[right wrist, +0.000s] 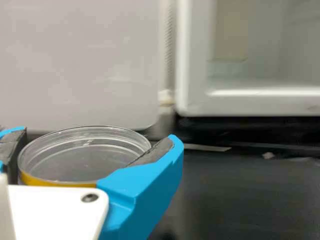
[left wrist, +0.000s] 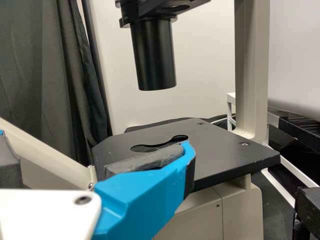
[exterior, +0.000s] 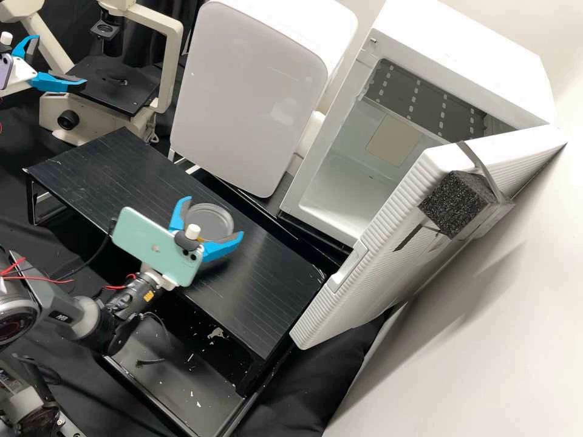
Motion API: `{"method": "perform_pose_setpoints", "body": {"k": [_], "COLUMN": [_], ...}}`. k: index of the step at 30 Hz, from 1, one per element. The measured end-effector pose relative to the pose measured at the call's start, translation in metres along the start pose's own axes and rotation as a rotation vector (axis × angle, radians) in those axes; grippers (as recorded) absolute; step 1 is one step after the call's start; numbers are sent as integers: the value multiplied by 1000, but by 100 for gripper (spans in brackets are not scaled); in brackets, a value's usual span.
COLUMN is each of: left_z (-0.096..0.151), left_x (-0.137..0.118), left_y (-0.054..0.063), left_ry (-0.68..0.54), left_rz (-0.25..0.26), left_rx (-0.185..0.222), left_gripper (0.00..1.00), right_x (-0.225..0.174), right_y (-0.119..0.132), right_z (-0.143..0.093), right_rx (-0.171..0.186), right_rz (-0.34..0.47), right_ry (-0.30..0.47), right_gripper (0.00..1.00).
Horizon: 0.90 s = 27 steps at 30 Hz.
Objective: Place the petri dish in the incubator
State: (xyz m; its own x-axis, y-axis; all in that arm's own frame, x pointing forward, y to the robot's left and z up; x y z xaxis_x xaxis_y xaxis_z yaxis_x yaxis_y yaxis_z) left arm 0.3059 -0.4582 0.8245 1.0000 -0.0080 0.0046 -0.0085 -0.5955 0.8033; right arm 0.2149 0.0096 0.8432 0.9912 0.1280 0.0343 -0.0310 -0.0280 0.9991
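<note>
A black stand (exterior: 267,291) ran beneath the right fingers, pale cabinet (exterior: 249,97) just past their tips. Farther off, to the right of those fingers, sat the incubator (exterior: 461,54), door (exterior: 364,267) swung wide, likely so the dish could go straight in. A foam block (exterior: 455,203) was strapped to the door; maybe a grip or padding, couldn't say.

Petri dish (right wrist: 85,155): between the right gripper's (exterior: 213,216) fingers, over the stand. Fingers clamped on opposite sides of its round wall, dark pads on plastic. Sensible hold: kept the dish near level, top face uncovered, and presumably saved the contents from slopping. Yellow strip (right wrist: 60,182) low on the wall, between the fingers. Whether the base cleared the stand, I couldn't tell.

Left gripper (exterior: 61,60): fingers wide apart, nothing between them, by the microscope (exterior: 173,60) stage. Parked there, I'd guess, to leave the right arm room; one hand looked enough.

Step, my read: carry to the incubator. Next move needed the dish lifted and swung right, fingertips leading into the opening, kept flat. Risks: clipping the door edge or incubator sill, or a tilt in the grip.
</note>
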Motion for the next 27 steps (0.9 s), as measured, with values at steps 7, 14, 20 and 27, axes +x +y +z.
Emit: {"method": "perform_pose_setpoints", "body": {"k": [7,14,20,27], "left_z": [0,0,0,0], "left_x": [0,0,0,0], "left_y": [0,0,0,0], "left_ry": [0,0,0,0], "left_rz": [0,0,0,0], "left_rx": [0,0,0,0], "left_gripper": [100,100,100,100], "right_x": [24,58,86,127], "right_y": [37,70,98,105], "right_z": [21,47,54,55], "right_rx": [-18,8,-5,-21], "right_rz": [128,279,394,399], "right_ry": [-50,-105,-101,-82], "right_gripper": [0,0,0,0]}}
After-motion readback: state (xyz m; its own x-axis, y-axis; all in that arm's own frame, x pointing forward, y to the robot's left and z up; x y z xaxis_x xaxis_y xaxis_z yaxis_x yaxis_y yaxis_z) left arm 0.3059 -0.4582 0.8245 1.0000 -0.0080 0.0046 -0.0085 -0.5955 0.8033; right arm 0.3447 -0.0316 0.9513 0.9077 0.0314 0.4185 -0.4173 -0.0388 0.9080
